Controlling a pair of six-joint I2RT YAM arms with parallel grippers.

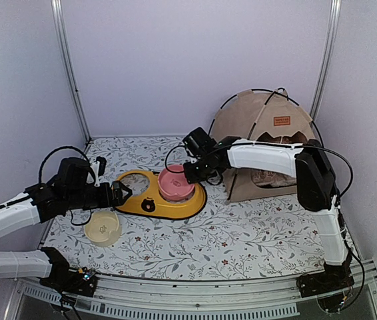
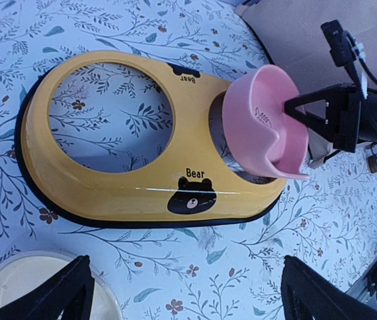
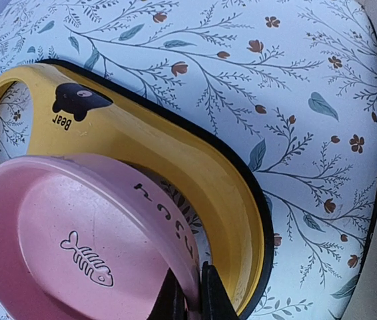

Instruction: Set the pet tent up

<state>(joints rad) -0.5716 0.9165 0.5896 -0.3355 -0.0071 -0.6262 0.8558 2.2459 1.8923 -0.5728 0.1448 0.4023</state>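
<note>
Fabric of the pet tent (image 1: 262, 127) shows fully only from the top camera, where it stands upright at the far right corner of the table (image 1: 255, 233), close to the back wall. Its arched doorway faces the near edge, toward the arms, with the brown label (image 1: 282, 121) above the arch and thin black poles (image 1: 242, 97) curving over the peak. Its wider span runs left to right. The right forearm crosses in front of the doorway and hides its middle part; what lies inside looks like patterned cloth.

The right gripper (image 3: 187, 297) is pinched tight on the rim of a pink bowl (image 3: 62, 253). Its own wrist camera shows only the two fingertips, cut off at the bottom edge. The left wrist view adds what the others lack – the bowl hangs tilted over the right-hand hole of the yellow stand (image 2: 108, 193), not seated in it.

The left gripper (image 2: 185, 293) is spread wide with nothing between its fingers, near the stand's left end. A cream bowl (image 1: 102, 227) sits just beside it – half cut off in the left wrist view.
</note>
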